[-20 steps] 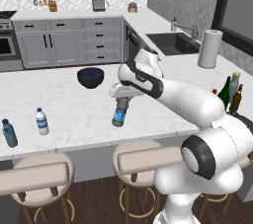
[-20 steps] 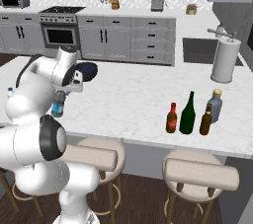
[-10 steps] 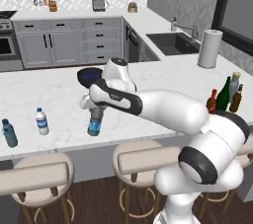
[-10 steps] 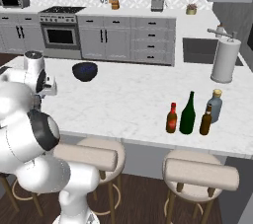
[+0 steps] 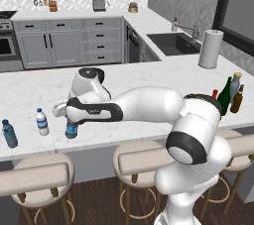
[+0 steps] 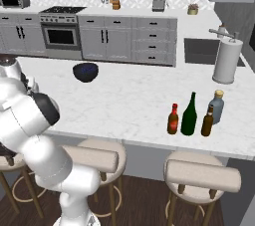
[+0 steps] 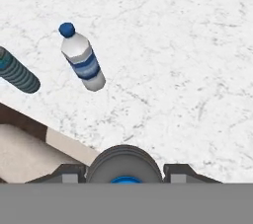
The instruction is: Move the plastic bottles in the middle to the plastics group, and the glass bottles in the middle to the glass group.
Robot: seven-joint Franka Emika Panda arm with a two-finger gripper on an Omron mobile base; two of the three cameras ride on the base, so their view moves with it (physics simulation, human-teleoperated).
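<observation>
Hand (image 5: pixel 71 120): clamped on the bottle (image 5: pixel 71 130), upright, near the desk's (image 5: pixel 149 78) front edge.
Plastics group: blue-labelled white bottle (image 5: pixel 42 122) just left of it; bluish one (image 5: pixel 9 134) at the left end.
Right end: wine bottle (image 6: pixel 189 114), red-capped bottle (image 6: pixel 173 119), glass group (image 6: pixel 213 113).

The white Franka arm (image 5: pixel 149 105) is reaching far out to the robot's left, its long forearm lying nearly level just above the counter. The wrist is bending downward at the end, so the hand is pointing straight down. The gripper (image 5: pixel 71 122) is closing its two fingers around the top of the plastic water bottle (image 5: pixel 71 130), with the bottle standing upright between them. In the hand view the bottle's blue cap is sitting between the fingertips.
</observation>
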